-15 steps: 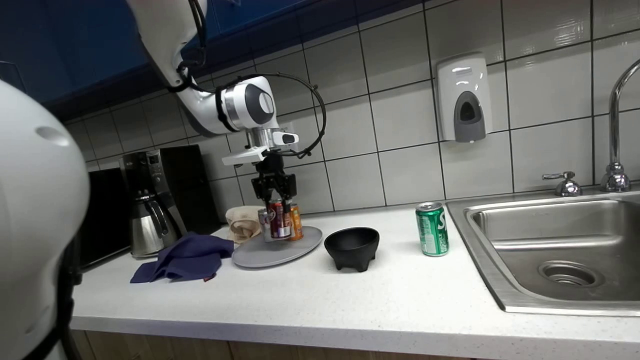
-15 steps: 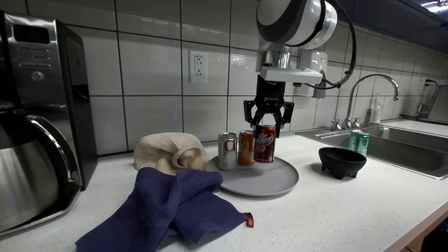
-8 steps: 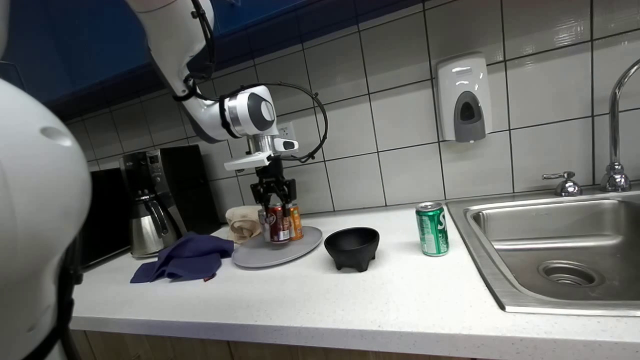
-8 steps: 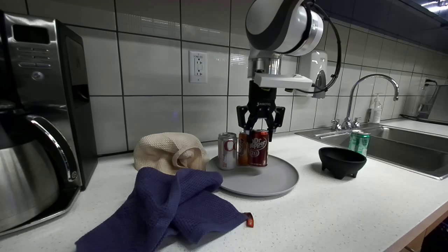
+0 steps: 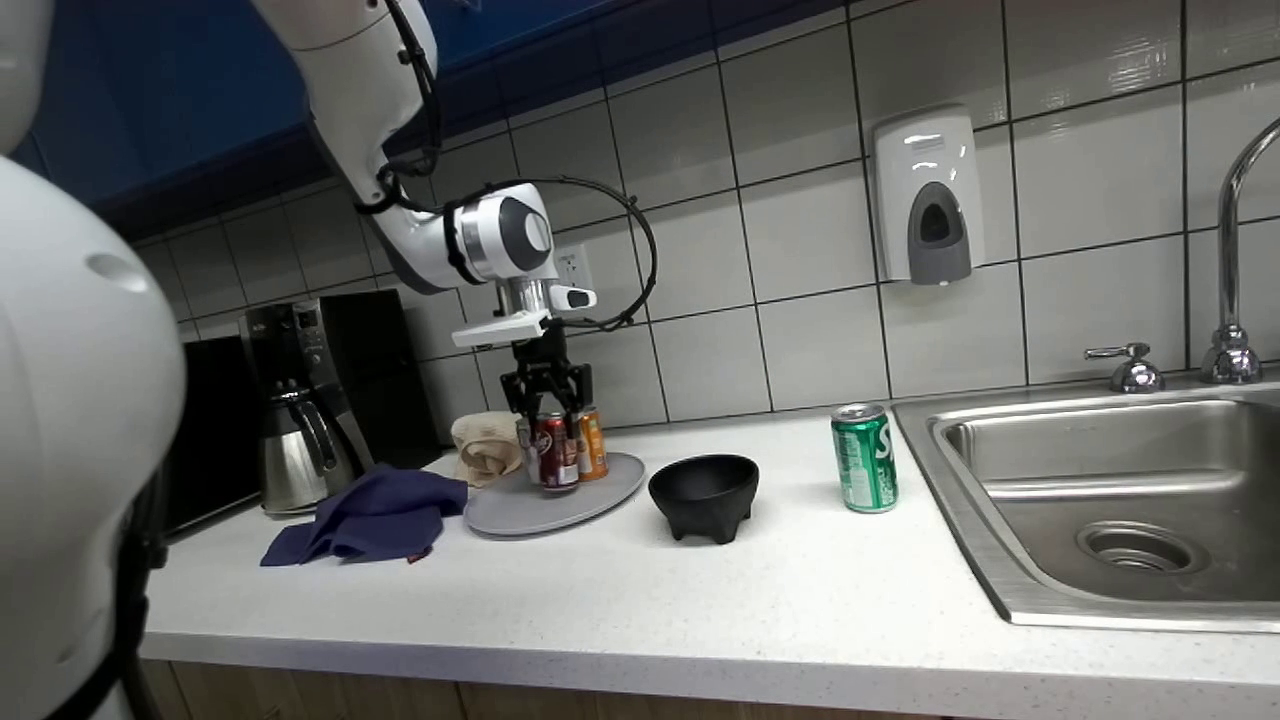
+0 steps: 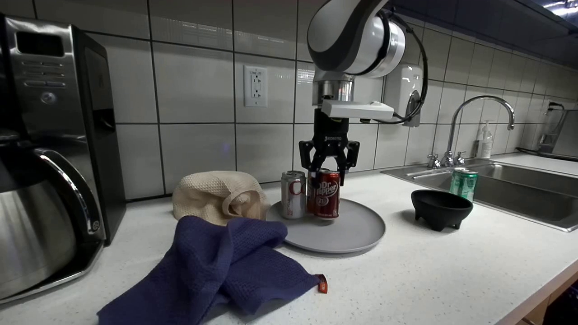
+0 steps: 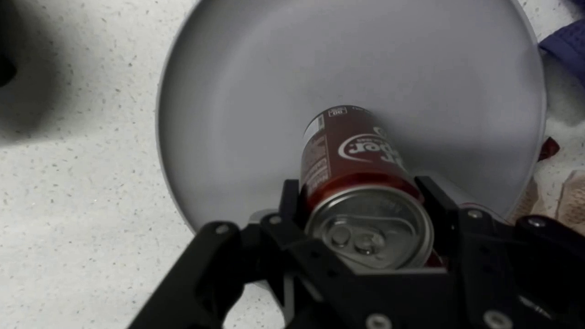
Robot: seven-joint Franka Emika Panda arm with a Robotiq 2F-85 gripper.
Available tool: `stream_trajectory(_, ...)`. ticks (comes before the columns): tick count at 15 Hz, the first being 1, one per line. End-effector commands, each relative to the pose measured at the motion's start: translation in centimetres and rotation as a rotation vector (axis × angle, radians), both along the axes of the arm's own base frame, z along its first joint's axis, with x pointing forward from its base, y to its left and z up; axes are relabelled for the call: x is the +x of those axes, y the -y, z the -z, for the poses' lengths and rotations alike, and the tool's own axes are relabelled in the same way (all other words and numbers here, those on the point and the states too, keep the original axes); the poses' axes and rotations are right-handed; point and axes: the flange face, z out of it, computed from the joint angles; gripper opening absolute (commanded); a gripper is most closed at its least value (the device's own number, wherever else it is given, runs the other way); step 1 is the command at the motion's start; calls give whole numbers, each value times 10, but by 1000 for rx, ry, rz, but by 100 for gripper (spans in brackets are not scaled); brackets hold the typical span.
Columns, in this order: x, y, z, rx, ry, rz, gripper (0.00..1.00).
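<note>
Glossy pale tiles with dark grout cover the kitchen wall behind a white, speckled tabletop. The fingers are parted only by the breadth of the Dr Pepper can and press against its two sides, gripping it near the top. That can is upright over the grey plate — whether its base touches the plate, I cannot tell. The white arm slants down from above, bends at the wrist and points the fingers straight down, with a black cable looping out beside it. White ROBOTIQ lettering shows just above the fingers.

"Dr Pepper" and "23" can be read on the maroon side of the held can, and its lid, with the pull tab, shows in the wrist view. Close by on the plate stand an orange can, its print too small to make out, and a silver can bearing a large red C. Near the plate, a black bowl sits on stubby legs — its inside is too dark to read. Past it, a green can with a white S stands near the sink. On the plate's other flank lie a beige cloth and a navy cloth with a small red tag. Farther off, a coffee maker holds a steel carafe.
</note>
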Motion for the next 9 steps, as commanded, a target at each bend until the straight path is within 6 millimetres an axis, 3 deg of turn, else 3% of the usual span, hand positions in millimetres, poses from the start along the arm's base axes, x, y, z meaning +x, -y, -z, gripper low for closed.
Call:
stream_trajectory(1,7,-3,-6,-13,-1,-55,39)
stream_trajectory(6,6,-3,-2,-51,0,-107,39)
stream_trajectory(7,6,-3,-3,-53,0,-113,51)
stream_trajectory(8,6,-3,-3,-53,0,-118,89)
stream_trajectory(9,6,-3,-3,-52,2,-121,90)
